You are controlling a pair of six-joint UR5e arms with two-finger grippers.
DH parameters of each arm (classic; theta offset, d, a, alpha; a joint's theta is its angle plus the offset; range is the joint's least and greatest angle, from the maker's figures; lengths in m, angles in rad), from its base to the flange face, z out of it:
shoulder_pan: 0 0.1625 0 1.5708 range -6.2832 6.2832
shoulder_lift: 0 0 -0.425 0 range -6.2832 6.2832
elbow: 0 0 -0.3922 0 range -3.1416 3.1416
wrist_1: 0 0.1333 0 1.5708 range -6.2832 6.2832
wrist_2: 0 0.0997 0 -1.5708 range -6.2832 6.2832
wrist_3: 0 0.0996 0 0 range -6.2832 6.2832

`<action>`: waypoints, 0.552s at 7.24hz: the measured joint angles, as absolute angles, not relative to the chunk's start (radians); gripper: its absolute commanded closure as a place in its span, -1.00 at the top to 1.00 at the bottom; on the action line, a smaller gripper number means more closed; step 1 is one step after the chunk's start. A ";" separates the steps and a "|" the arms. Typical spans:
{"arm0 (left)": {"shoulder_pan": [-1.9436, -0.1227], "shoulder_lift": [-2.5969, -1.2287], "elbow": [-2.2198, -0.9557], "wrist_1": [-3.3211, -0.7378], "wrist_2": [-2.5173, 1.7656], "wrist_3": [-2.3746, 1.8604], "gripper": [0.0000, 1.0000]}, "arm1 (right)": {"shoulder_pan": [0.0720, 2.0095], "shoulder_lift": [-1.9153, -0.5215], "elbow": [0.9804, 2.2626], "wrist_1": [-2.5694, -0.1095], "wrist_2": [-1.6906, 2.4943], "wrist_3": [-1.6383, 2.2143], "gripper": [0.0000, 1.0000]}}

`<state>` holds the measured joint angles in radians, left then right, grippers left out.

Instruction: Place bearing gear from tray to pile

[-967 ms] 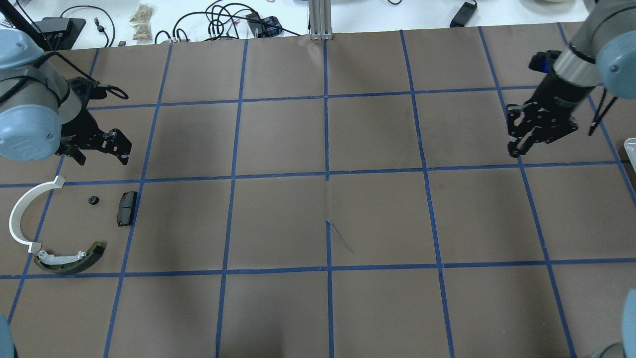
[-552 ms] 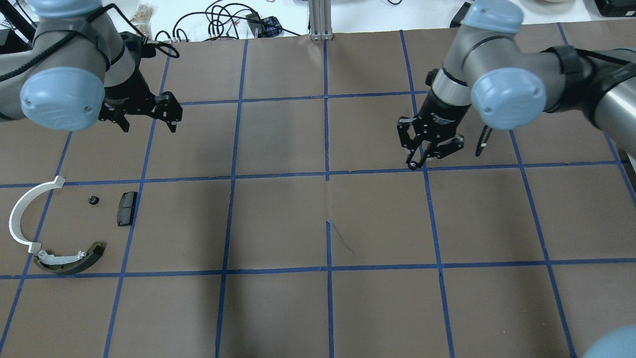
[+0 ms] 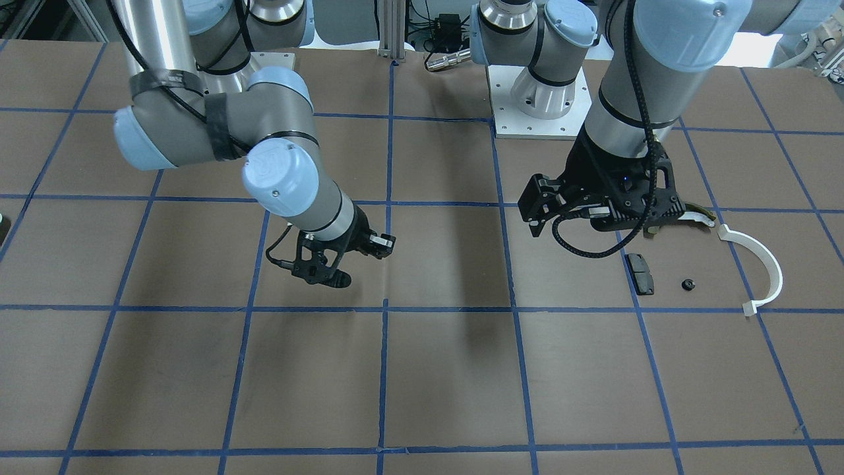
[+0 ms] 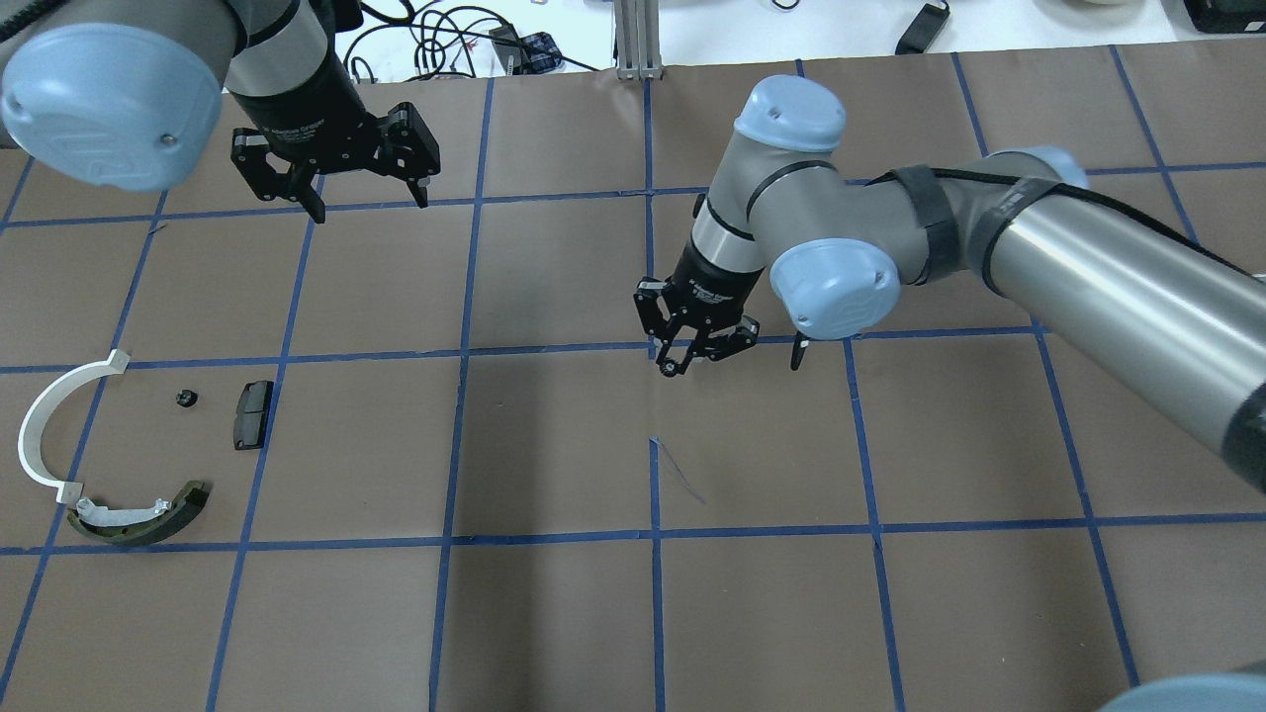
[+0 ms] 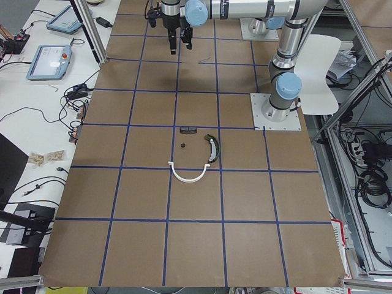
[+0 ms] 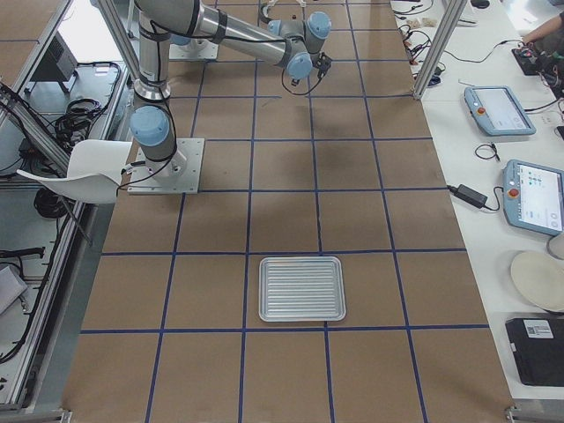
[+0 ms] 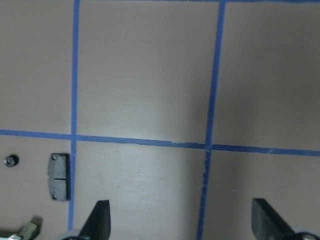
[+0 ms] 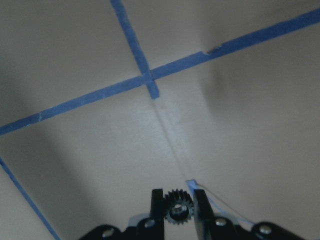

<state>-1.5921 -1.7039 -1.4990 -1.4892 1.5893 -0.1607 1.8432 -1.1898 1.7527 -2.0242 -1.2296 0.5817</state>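
Note:
My right gripper (image 4: 673, 366) is shut on a small black bearing gear (image 8: 177, 206) and holds it above the table's middle, near a tape crossing. The gear (image 4: 671, 370) shows at the fingertips in the overhead view. The pile lies at the left: a white plastic arc (image 4: 40, 425), an olive brake shoe (image 4: 148, 519), a black pad (image 4: 252, 415) and a small black part (image 4: 185, 399). My left gripper (image 4: 368, 203) is open and empty, high above the table, to the right of the pile. The left wrist view shows the pad (image 7: 59, 176).
The ribbed metal tray (image 6: 302, 289) stands on the table's right end, far from both grippers, with nothing showing in it. Blue tape lines grid the brown table cover. Cables and devices lie beyond the far edge (image 4: 475, 40).
My right arm has swept left from the table's right side to its middle, carrying the gear. My left arm has moved away from the pile, up and to the right.

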 measured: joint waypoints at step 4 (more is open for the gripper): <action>-1.595 -1.704 -1.499 -1.523 1.587 -0.163 1.00 | 1.945 -1.092 1.773 -2.156 -1.224 0.684 0.71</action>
